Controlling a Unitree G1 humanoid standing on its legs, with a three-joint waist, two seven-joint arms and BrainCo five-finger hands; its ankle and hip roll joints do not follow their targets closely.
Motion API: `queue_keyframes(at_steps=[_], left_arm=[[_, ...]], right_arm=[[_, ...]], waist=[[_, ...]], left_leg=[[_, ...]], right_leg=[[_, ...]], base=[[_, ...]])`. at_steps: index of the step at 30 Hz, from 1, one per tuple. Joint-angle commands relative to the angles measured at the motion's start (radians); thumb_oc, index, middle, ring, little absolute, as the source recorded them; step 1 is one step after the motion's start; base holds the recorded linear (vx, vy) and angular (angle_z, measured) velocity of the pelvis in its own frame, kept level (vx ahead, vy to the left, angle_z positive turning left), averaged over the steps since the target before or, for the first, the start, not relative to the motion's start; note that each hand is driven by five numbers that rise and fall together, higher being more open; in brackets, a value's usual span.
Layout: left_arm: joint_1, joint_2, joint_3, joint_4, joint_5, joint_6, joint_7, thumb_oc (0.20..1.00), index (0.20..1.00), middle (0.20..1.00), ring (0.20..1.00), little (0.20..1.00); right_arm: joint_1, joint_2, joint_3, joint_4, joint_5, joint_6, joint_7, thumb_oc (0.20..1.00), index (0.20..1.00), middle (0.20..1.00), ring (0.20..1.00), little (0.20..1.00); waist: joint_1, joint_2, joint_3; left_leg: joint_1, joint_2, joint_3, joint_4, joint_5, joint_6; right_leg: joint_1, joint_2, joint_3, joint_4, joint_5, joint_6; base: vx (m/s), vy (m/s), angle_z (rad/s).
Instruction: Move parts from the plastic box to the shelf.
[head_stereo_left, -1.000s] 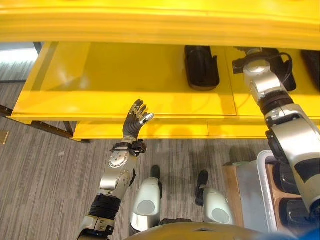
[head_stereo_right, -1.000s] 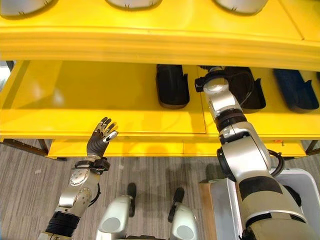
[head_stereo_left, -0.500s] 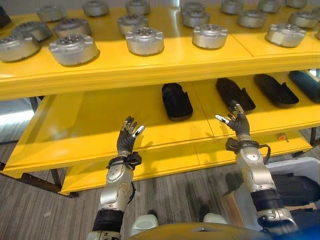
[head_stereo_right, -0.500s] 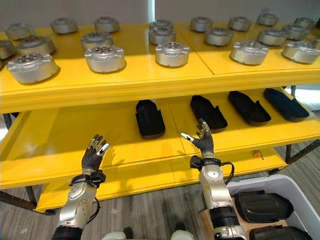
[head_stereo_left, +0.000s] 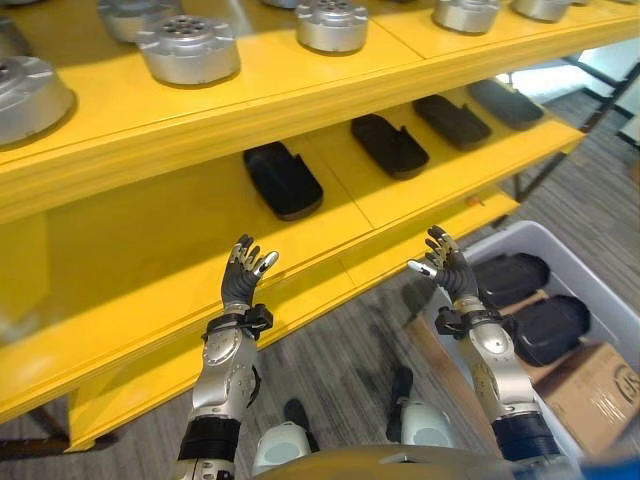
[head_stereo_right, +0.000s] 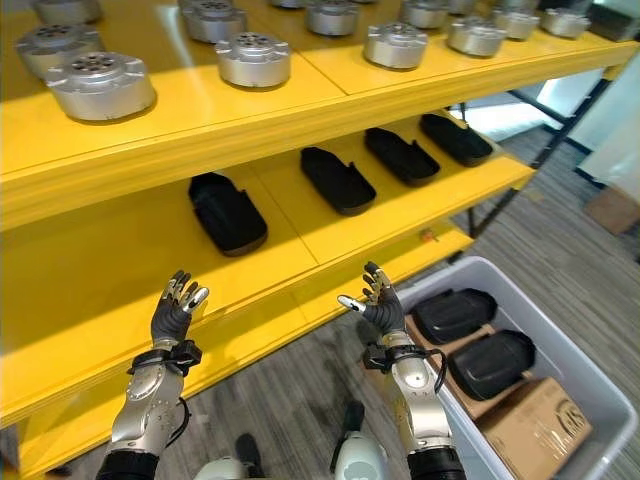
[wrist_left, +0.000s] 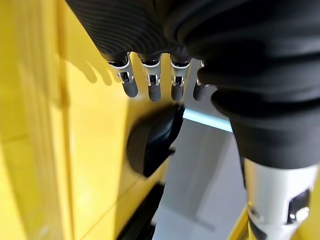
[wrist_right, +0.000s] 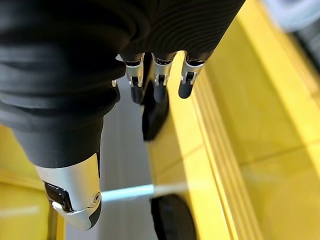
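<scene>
The left hand hangs in front of the edge of the yellow shelf, fingers spread and relaxed, holding nothing. Above it on the shelf's top tier sit round silver metal housings, and on the middle tier lies a row of black moulded parts, each resting flat and apart from its neighbour, running off toward the right end.

Further right, the right hand is raised between the shelf front and the plastic box, its fingers likewise straight and loose, with nothing in its palm. Neither hand touches the shelf or any part.

At the far right the pale grey box stands on the floor beside the shelf, with two more black parts lying in it, side by side, next to a brown cardboard carton in the same box. These are what remain to be moved.

The parts are long, rounded black shells, matt with a faint sheen, shaped rather like a shallow shoe with a hollow side. They look like rigid plastic, so probably light and stiff rather than fragile, though the smooth curved back may slip under the fingertips. A sound hold would likely be across the narrow width near the middle, thumb on one long edge and fingers over the other, or hooked into the hollow rim.
</scene>
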Motion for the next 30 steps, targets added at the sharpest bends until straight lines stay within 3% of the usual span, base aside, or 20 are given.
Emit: queue_keyframes(at_steps=[1, 3, 6, 18, 22, 23, 24, 25, 26, 27, 28, 29, 30], left_arm=[[-0.014, 0.021, 0.061, -0.133, 0.022, -0.072, 0.029, 1.0, 1.0, 1.0, 1.0, 1.0], [-0.005, -0.006, 0.056, -0.123, 0.017, -0.075, 0.024, 1.0, 1.0, 1.0, 1.0, 1.0], [-0.012, -0.025, 0.039, -0.083, 0.011, -0.082, 0.034, 1.0, 1.0, 1.0, 1.0, 1.0], [-0.053, -0.05, -0.053, -0.039, 0.03, -0.071, 0.005, 1.0, 1.0, 1.0, 1.0, 1.0], [-0.089, -0.045, -0.106, -0.041, 0.042, -0.064, -0.012, 1.0, 1.0, 1.0, 1.0, 1.0], [-0.091, -0.041, -0.115, -0.038, 0.045, -0.067, -0.014, 1.0, 1.0, 1.0, 1.0, 1.0], [-0.085, -0.044, -0.127, -0.04, 0.04, -0.064, -0.016, 1.0, 1.0, 1.0, 1.0, 1.0], [-0.09, -0.044, -0.124, -0.036, 0.037, -0.064, -0.012, 1.0, 1.0, 1.0, 1.0, 1.0], [-0.079, -0.042, -0.107, -0.067, 0.027, -0.059, -0.012, 1.0, 1.0, 1.0, 1.0, 1.0], [-0.042, -0.043, -0.081, -0.098, 0.01, -0.063, -0.003, 1.0, 1.0, 1.0, 1.0, 1.0], [-0.042, -0.043, -0.081, -0.098, 0.01, -0.063, -0.003, 1.0, 1.0, 1.0, 1.0, 1.0], [-0.023, -0.046, -0.065, -0.115, 0.001, -0.068, 0.002, 1.0, 1.0, 1.0, 1.0, 1.0], [-0.009, -0.068, -0.041, -0.128, -0.016, -0.077, 0.012, 1.0, 1.0, 1.0, 1.0, 1.0]], right_arm=[[-0.142, 0.004, 0.039, -0.033, -0.009, -0.052, 0.012, 1.0, 1.0, 1.0, 1.0, 1.0], [-0.141, -0.004, 0.036, -0.038, -0.018, -0.053, 0.009, 1.0, 1.0, 1.0, 1.0, 1.0], [-0.148, -0.029, 0.042, -0.06, -0.025, -0.056, 0.004, 1.0, 1.0, 1.0, 1.0, 1.0], [-0.06, -0.083, -0.039, -0.105, -0.039, -0.076, 0.003, 1.0, 1.0, 1.0, 1.0, 1.0], [-0.013, -0.101, -0.087, -0.14, -0.021, -0.081, -0.001, 1.0, 1.0, 1.0, 1.0, 1.0], [-0.001, -0.109, -0.099, -0.147, -0.018, -0.086, -0.005, 1.0, 1.0, 1.0, 1.0, 1.0], [0.01, -0.116, -0.113, -0.153, -0.011, -0.092, -0.019, 1.0, 1.0, 1.0, 1.0, 1.0], [-0.004, -0.121, -0.104, -0.152, -0.015, -0.091, -0.028, 1.0, 1.0, 1.0, 1.0, 1.0], [-0.046, -0.134, -0.071, -0.152, -0.029, -0.095, -0.039, 1.0, 1.0, 1.0, 1.0, 1.0], [-0.087, -0.135, -0.024, -0.134, -0.028, -0.099, -0.038, 1.0, 1.0, 1.0, 1.0, 1.0], [-0.087, -0.135, -0.024, -0.134, -0.028, -0.099, -0.038, 1.0, 1.0, 1.0, 1.0, 1.0], [-0.106, -0.136, -0.002, -0.128, -0.035, -0.102, -0.036, 1.0, 1.0, 1.0, 1.0, 1.0], [-0.156, -0.113, 0.047, -0.105, -0.024, -0.106, -0.036, 1.0, 1.0, 1.0, 1.0, 1.0]], waist=[[0.06, -0.008, 0.039], [0.053, -0.022, 0.04], [0.026, -0.013, 0.05], [-0.072, 0.027, 0.087], [-0.126, 0.043, 0.104], [-0.132, 0.045, 0.111], [-0.135, 0.044, 0.131], [-0.129, 0.044, 0.147], [-0.087, 0.03, 0.173], [-0.045, 0.026, 0.195], [-0.046, 0.026, 0.193], [-0.015, 0.025, 0.209], [0.044, 0.028, 0.231]], left_leg=[[0.037, -0.032, -0.015, 0.021, -0.059, -0.085], [0.033, -0.031, -0.017, 0.02, -0.048, -0.096], [0.036, -0.022, -0.014, 0.014, -0.032, -0.097], [0.064, 0.065, 0.022, 0.075, -0.023, -0.144], [0.068, 0.11, 0.023, 0.144, -0.001, -0.163], [0.045, 0.124, 0.003, 0.216, 0.009, -0.168], [-0.012, 0.128, -0.031, 0.308, 0.06, -0.16], [-0.053, 0.097, -0.091, 0.29, 0.08, -0.154], [-0.153, 0.028, -0.245, 0.228, 0.05, -0.125], [-0.182, 0.034, -0.342, 0.098, 0.101, -0.124], [-0.184, 0.033, -0.342, 0.096, 0.103, -0.124], [-0.209, 0.038, -0.396, 0.05, 0.126, -0.126], [-0.245, 0.029, -0.523, -0.018, 0.16, -0.147]], right_leg=[[0.154, -0.012, -0.089, -0.096, 0.046, 0.011], [0.164, 0.034, -0.009, -0.183, 0.044, -0.002], [0.162, 0.076, 0.051, -0.222, 0.033, -0.02], [0.194, 0.151, 0.091, -0.272, 0.001, -0.054], [0.206, 0.18, 0.11, -0.252, -0.035, -0.08], [0.212, 0.188, 0.122, -0.255, -0.036, -0.09], [0.204, 0.191, 0.134, -0.253, -0.033, -0.11], [0.2, 0.19, 0.149, -0.252, -0.034, -0.112], [0.182, 0.184, 0.214, -0.24, -0.026, -0.112], [0.166, 0.201, 0.29, -0.224, -0.029, -0.116], [0.164, 0.201, 0.29, -0.223, -0.029, -0.116], [0.159, 0.207, 0.332, -0.214, -0.03, -0.12], [0.153, 0.223, 0.422, -0.207, -0.028, -0.119]], base=[[-0.01, -0.192, -1.36], [0.0, -0.219, -0.78], [0.02, -0.159, -0.27], [0.04, -0.157, -0.13], [0.06, -0.185, -0.02], [0.03, -0.265, -0.15], [0.0, -0.206, -0.07], [-0.01, -0.136, 0.06], [0.07, -0.005, -0.32], [0.09, -0.003, -0.98], [0.09, 0.03, -1.47], [0.09, 0.097, -1.92], [0.11, 0.146, -1.71]])
